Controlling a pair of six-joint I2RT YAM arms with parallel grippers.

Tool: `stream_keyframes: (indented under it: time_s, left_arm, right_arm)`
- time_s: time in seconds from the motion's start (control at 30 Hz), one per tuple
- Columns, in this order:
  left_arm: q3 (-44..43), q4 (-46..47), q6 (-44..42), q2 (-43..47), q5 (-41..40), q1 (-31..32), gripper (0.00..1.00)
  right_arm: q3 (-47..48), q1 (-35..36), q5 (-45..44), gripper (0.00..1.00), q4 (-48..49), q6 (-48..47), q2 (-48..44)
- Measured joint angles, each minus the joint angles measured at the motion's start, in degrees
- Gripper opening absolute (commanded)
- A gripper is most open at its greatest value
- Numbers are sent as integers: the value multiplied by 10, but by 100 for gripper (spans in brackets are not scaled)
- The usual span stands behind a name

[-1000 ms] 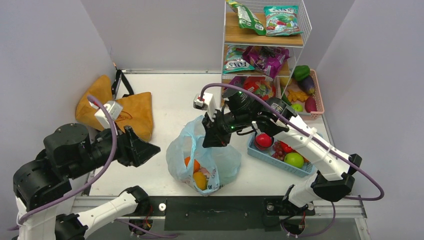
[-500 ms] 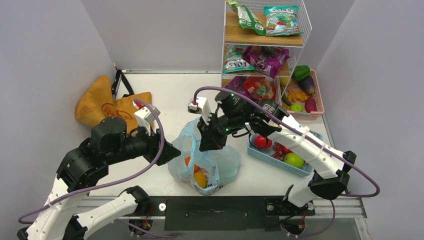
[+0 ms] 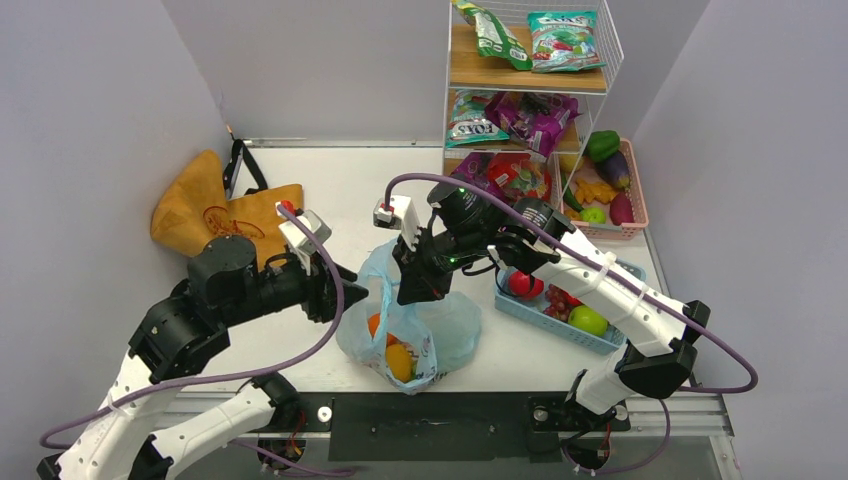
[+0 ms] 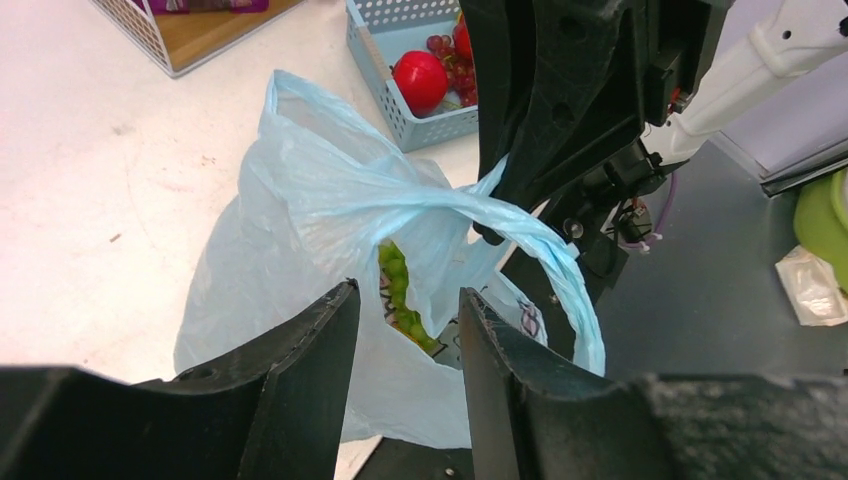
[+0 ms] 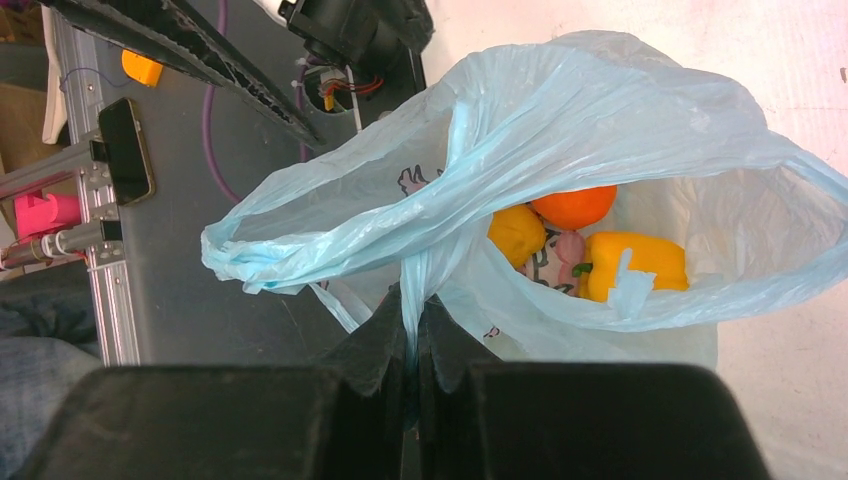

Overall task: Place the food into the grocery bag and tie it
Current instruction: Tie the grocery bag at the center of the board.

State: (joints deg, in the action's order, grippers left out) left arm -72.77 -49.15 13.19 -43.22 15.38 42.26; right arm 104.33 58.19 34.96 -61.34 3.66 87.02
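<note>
Bright, even overhead light with only faint, soft shadows. The white counter (image 4: 90, 180) glares pale at 10 o'clock in the left wrist view; the left gripper (image 4: 408, 290) at 6 o'clock is dark, slightly soft

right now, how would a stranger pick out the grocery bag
Look at the white table, middle of its near edge. The grocery bag sits there, between the tan tote on the left and the blue basket on the right. It alone is thin, translucent light blue plastic, with orange and yellow food showing through.
</note>
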Motion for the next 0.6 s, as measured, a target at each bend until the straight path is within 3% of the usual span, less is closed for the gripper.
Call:
stream_keyframes:
  time_s: [0.6]
  left_arm:
    - [71, 61, -87, 3, 47, 12, 40]
  right_arm:
    - [0, 0, 7, 0, 0, 0, 0]
